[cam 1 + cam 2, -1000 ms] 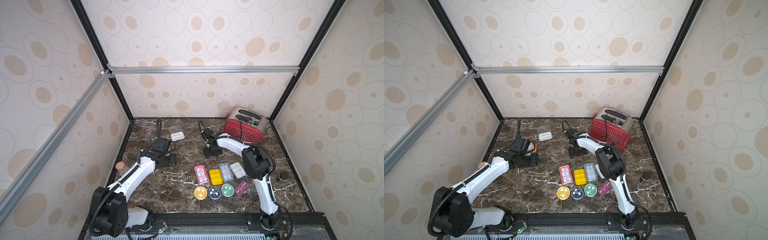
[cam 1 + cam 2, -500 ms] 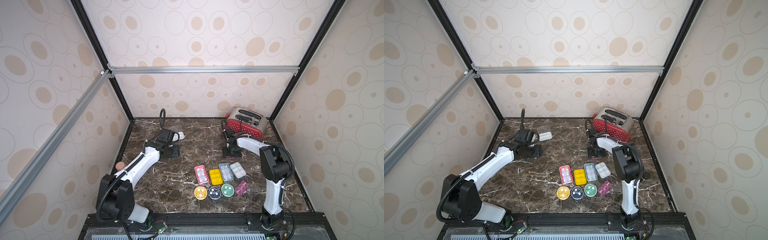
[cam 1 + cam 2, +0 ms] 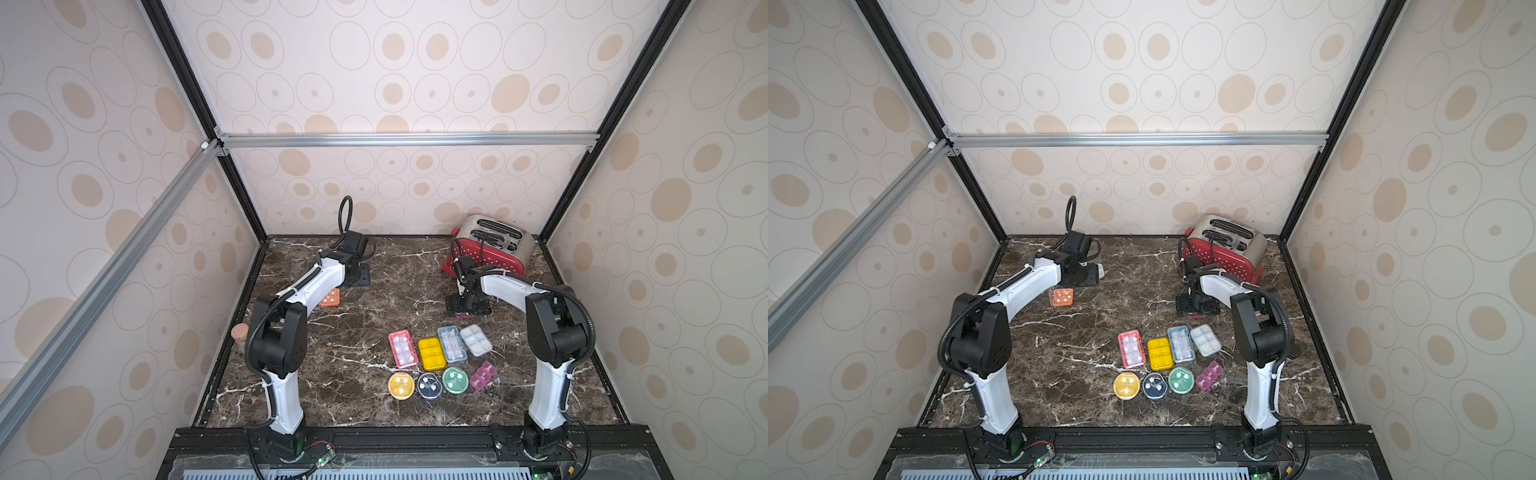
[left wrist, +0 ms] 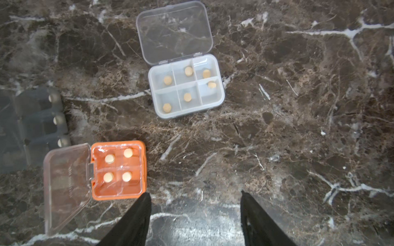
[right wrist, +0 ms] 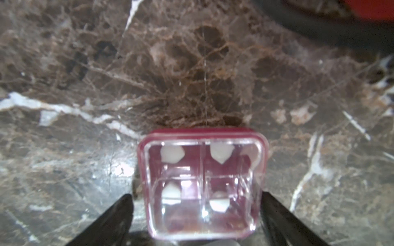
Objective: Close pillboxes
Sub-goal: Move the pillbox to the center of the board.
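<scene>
You are letting the shut red box (image 5: 202, 170) go with your right end effector (image 5: 196, 194), and your left end effector (image 4: 194, 192) is hanging open.

Eight pillboxes are sitting closed in two rows on the worktop (image 3: 365, 407). A pink rectangle (image 3: 402, 349), yellow rectangle (image 3: 431, 353), blue rectangle (image 3: 452, 344) and white rectangle (image 3: 476, 339) are lying behind. A yellow round (image 3: 401, 385), navy round (image 3: 429, 385), green round (image 3: 455, 379) and purple case (image 3: 483, 376) are lying in front. An orange square pillbox (image 4: 119, 170) and a white six-compartment pillbox (image 4: 186, 85) are lying with clear lids open, tablets showing. A maroon square pillbox (image 5: 202, 185) is sitting shut.
</scene>
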